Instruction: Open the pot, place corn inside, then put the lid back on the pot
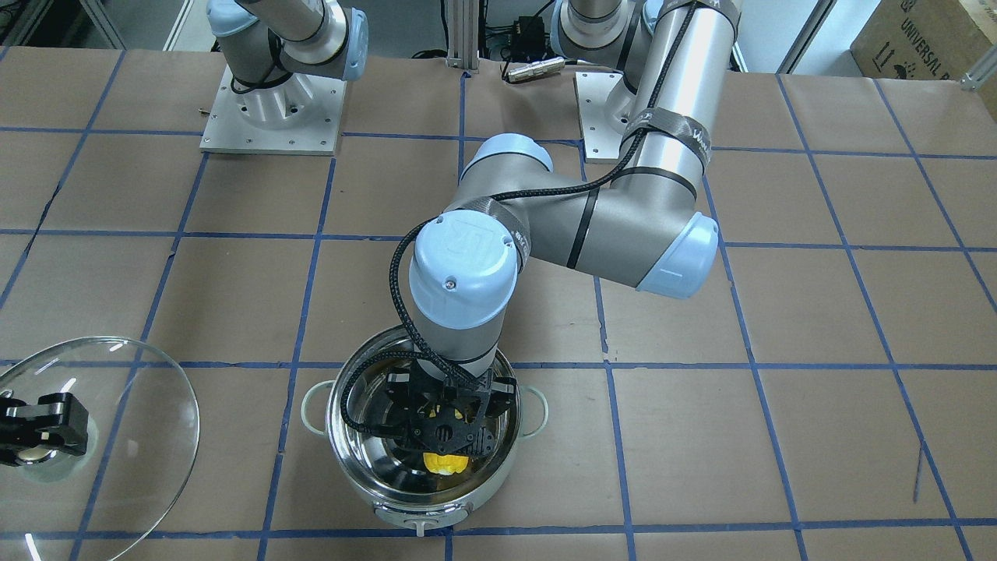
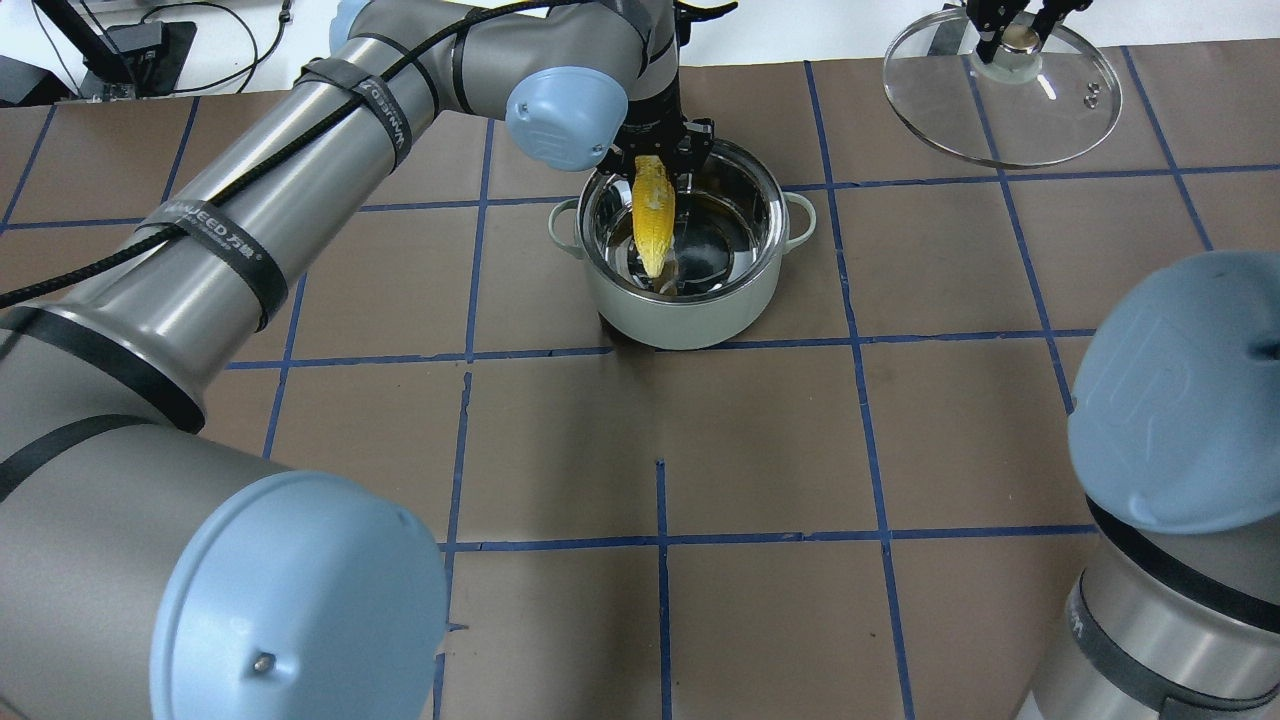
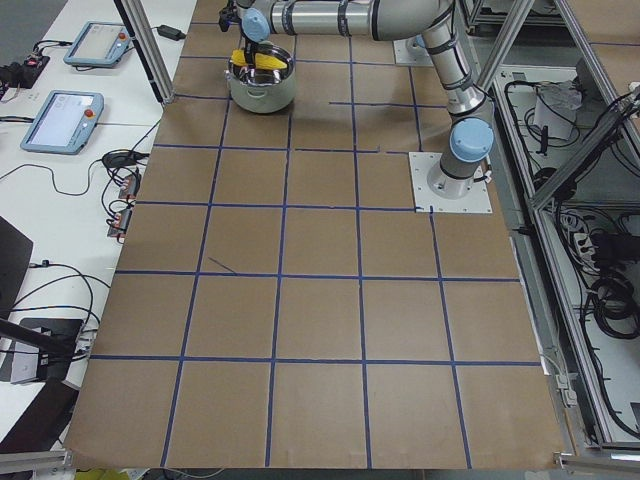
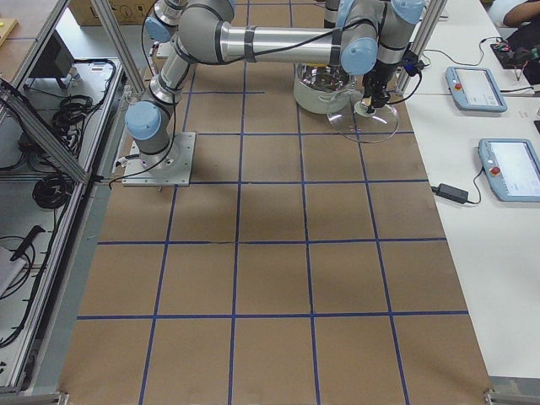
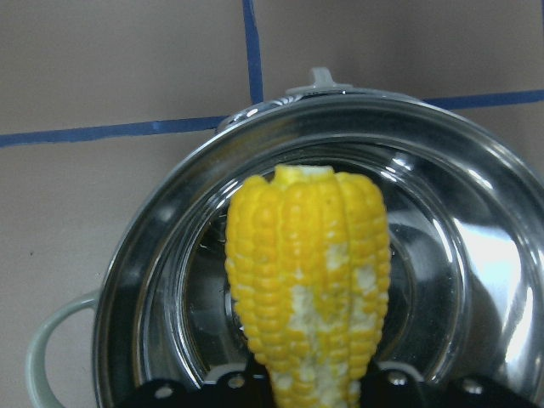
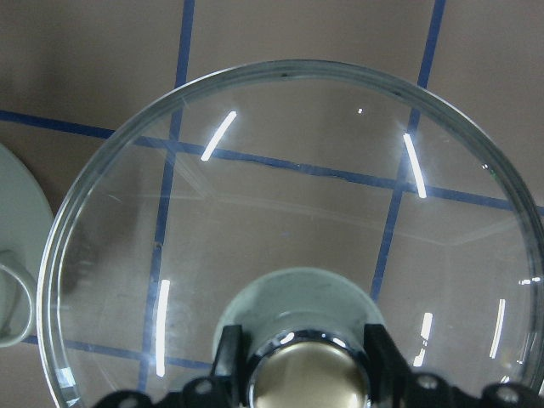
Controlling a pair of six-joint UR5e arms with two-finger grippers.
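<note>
1. So, front view: pot (image 1: 354,475) stands lidless on table (image 1: 779,312), operators' side, mid-width. Inside its steel bowl is the corn (image 1: 445,463); only a yellow end shows under left gripper (image 1: 450,436). Left arm (image 1: 467,288) hides pot's robot-side half.
2. Same view, left edge: lid (image 1: 117,405), well apart from pot, partly cut off by frame. Right gripper (image 1: 39,427) sits at its knob.
3. Overhead: corn hangs tip-down into pot, thick end clamped betw. left gripper's fingers above the opening. Can't tell if tip touches bottom. Lid far right, looks tilted, w/ right gripper clamped on knob.
4. Left wrist cam: corn fills centre, shiny pot bottom behind. Fingers only dark bits at lower edge.
5. Right wrist cam: fingers hug knob both sides, tape lines show thru glass, pot handle at left edge.
6. Side views: pot and lid at table's far end, too small for grip detail.
</note>
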